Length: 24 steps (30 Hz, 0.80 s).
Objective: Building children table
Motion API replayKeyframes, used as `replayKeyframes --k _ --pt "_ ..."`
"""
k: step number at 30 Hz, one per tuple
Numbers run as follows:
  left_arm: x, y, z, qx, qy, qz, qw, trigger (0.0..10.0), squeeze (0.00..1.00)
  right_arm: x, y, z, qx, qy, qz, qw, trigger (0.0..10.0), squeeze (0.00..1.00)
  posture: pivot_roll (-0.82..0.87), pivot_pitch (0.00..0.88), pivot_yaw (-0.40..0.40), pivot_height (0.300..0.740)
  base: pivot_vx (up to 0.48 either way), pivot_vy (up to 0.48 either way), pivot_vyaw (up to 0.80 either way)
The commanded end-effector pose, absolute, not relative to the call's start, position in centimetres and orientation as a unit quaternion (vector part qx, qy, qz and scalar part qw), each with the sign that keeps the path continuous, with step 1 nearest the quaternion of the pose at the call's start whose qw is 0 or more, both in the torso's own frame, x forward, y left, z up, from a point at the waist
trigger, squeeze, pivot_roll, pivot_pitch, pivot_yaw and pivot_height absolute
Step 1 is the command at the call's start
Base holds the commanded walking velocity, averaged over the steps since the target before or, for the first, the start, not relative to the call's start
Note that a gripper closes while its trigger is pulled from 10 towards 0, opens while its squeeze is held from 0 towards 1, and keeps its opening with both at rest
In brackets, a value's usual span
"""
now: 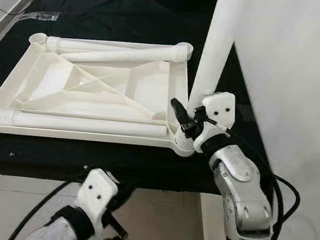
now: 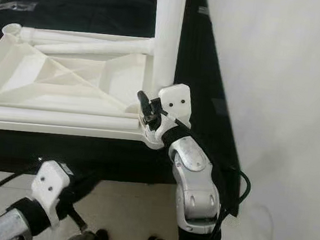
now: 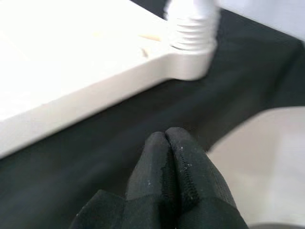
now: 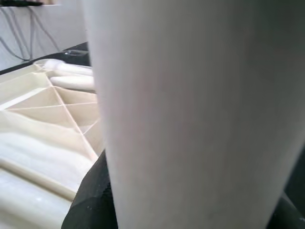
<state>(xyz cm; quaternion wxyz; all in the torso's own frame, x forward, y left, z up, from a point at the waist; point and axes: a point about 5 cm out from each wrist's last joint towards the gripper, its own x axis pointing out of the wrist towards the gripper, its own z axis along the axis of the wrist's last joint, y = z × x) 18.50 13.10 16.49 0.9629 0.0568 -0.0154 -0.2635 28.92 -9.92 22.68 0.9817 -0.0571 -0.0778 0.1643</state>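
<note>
At the tabletop's (image 1: 16,78) near right corner socket, the right gripper (image 1: 189,118) clasps an upright leg (image 1: 215,51)
Long axis vertical over the socket (three more legs lie flat inside); the left gripper (image 3: 167,164), fingers pressed together, hangs below the table edge

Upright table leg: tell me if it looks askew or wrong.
The upright leg leans slightly rather than standing square to the upturned tabletop. Its foot sits at the near right corner socket, held by the right gripper. Its threads show in the left wrist view, so it seems not fully seated.
</note>
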Motion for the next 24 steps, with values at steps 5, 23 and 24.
replayKeyframes --k 5,23,24 --pt "20.8 15.6 18.0 0.061 -0.038 -0.204 0.976 10.0 0.0 29.6 -10.6 18.8 -0.052 0.031 0.131 0.99 10.0 0.0 -0.03 0.255 -0.012 0.74 0.0 0.0 0.0" --pt "25.4 17.3 28.0 0.007 -0.184 -0.215 0.959 10.0 0.0 26.7 -9.0 19.3 0.011 -0.058 0.248 0.967 10.0 0.0 -0.03 0.228 0.02 0.74 0.0 0.0 0.0" --pt "25.5 17.1 28.8 -0.014 -0.191 -0.235 0.953 10.0 0.0 26.6 -9.1 19.3 0.013 -0.058 0.25 0.966 10.0 0.0 -0.03 0.228 0.02 0.74 0.0 0.0 0.0"
